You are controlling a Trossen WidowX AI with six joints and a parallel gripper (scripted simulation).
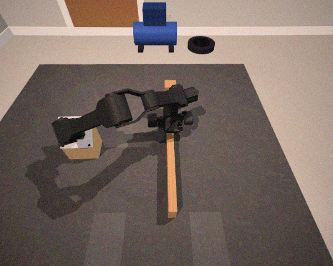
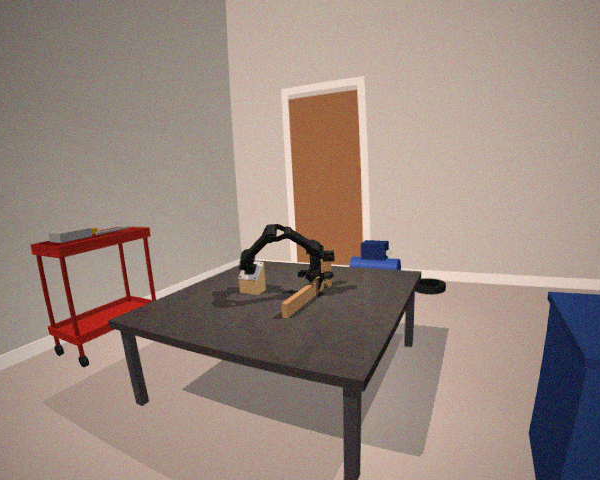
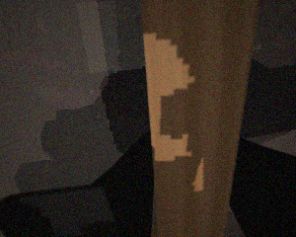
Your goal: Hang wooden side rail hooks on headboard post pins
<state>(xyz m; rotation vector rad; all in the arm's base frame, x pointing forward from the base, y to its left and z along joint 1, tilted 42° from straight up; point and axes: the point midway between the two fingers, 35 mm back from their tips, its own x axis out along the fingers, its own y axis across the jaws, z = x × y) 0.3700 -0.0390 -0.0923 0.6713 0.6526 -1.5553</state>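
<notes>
The wooden side rail [image 1: 171, 174] [image 2: 298, 302] [image 3: 207, 114] runs from the gripper toward the top camera; its far end is at or very near the table top. My gripper [image 1: 172, 128] [image 2: 317, 285] is shut on the rail near its post end, with the fingers on both sides of it in the wrist view. The headboard post [image 1: 170, 83] [image 2: 327, 266] stands upright just behind the gripper, mostly covered by the arm. The steel hooks, the slot and the pins are hidden, so I cannot tell whether the hooks sit on the pins.
The arm's base sits on a wooden block [image 1: 83, 153] [image 2: 252, 287] with a light top plate, left of the rail. The arm arches from it over to the rail. The dark table [image 1: 247, 185] [image 2: 228, 330] carries them all. A red cart and blue cabinet stand off the table.
</notes>
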